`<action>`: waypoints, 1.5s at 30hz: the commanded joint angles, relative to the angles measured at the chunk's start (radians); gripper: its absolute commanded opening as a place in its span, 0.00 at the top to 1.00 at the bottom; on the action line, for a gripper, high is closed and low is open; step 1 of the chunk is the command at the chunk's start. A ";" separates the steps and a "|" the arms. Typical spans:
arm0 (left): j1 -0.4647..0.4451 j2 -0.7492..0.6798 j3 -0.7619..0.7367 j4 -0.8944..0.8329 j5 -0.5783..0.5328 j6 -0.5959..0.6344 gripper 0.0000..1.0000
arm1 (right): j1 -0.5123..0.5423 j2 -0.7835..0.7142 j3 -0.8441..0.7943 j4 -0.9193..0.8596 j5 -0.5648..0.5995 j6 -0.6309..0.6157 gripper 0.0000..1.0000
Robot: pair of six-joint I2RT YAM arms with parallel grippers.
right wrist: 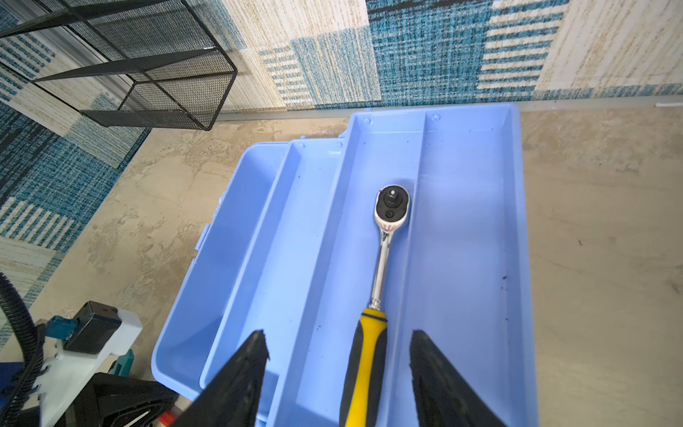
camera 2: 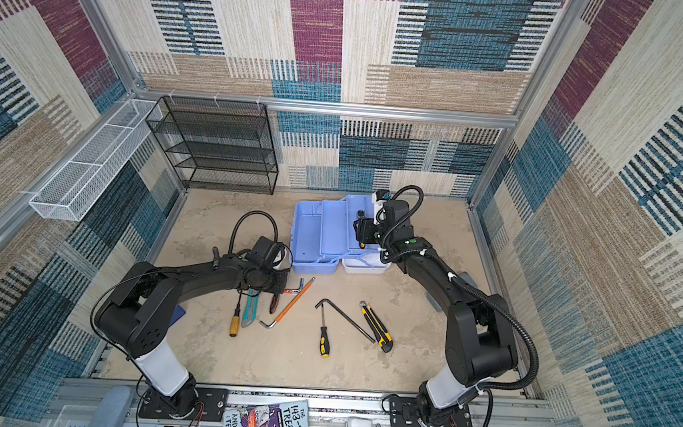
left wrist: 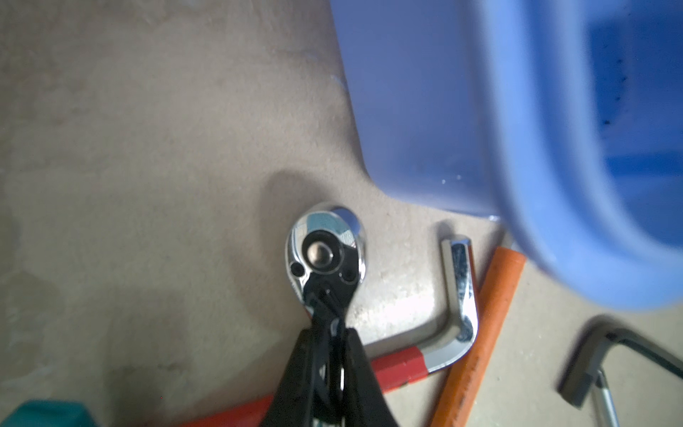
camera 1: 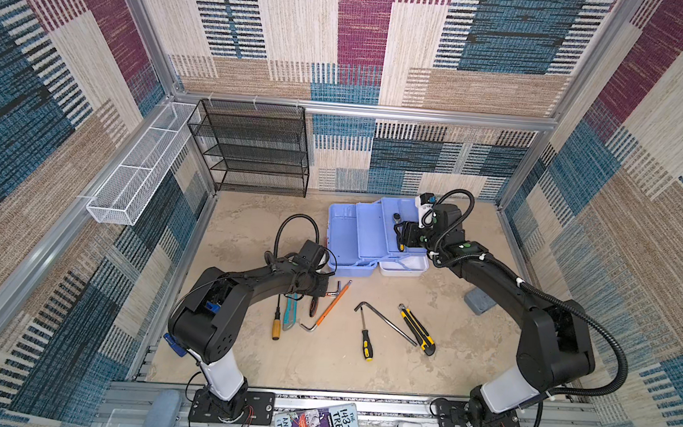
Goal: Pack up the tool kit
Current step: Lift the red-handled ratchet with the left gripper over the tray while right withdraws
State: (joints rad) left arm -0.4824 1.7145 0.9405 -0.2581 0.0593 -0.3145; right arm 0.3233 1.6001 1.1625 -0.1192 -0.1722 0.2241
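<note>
Patterned carpet walls (camera 1: 362,37) close around a beige table (camera 1: 247,224), and toward its back stands the open blue toolbox (camera 1: 341,243). Inside the toolbox's top tray (right wrist: 473,222) lies a yellow ratchet (right wrist: 384,251). The right gripper (right wrist: 338,332) hangs over its handle with fingers spread wide, not touching it. Just in front of the toolbox, the left gripper (left wrist: 327,332) is clenched on the neck of a small ratchet (left wrist: 325,251). Beside this ratchet lie a red hex key (left wrist: 458,288) and an orange hex key (left wrist: 488,314). Farther in front of the toolbox are a black hex key (camera 1: 385,322), a black screwdriver (camera 1: 367,343), a yellow knife (camera 1: 418,329), a wooden screwdriver (camera 1: 276,326) and a teal knife (camera 1: 291,310). Left of the toolbox, against the back wall, stands a black mesh rack (camera 1: 253,149).
</note>
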 commanded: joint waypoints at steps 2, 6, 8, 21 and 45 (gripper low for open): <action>0.001 0.003 0.007 -0.023 0.008 0.024 0.92 | 0.000 -0.016 -0.012 0.032 0.024 0.001 0.36; 0.001 -0.013 0.009 -0.032 0.010 0.008 0.98 | -0.001 -0.034 -0.027 0.036 0.037 -0.001 0.35; 0.001 -0.026 0.004 -0.029 0.008 -0.013 1.00 | 0.000 -0.048 -0.043 0.049 0.043 -0.002 0.34; 0.001 -0.186 -0.044 -0.013 -0.018 -0.110 1.00 | -0.014 -0.200 -0.228 0.181 0.166 -0.014 0.13; -0.082 0.049 0.555 0.098 0.185 -0.261 1.00 | -0.096 -0.416 -0.508 0.263 0.182 0.046 0.04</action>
State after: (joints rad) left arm -0.5522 1.7245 1.4456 -0.2279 0.2150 -0.5217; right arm 0.2268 1.1992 0.6746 0.0994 0.0166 0.2405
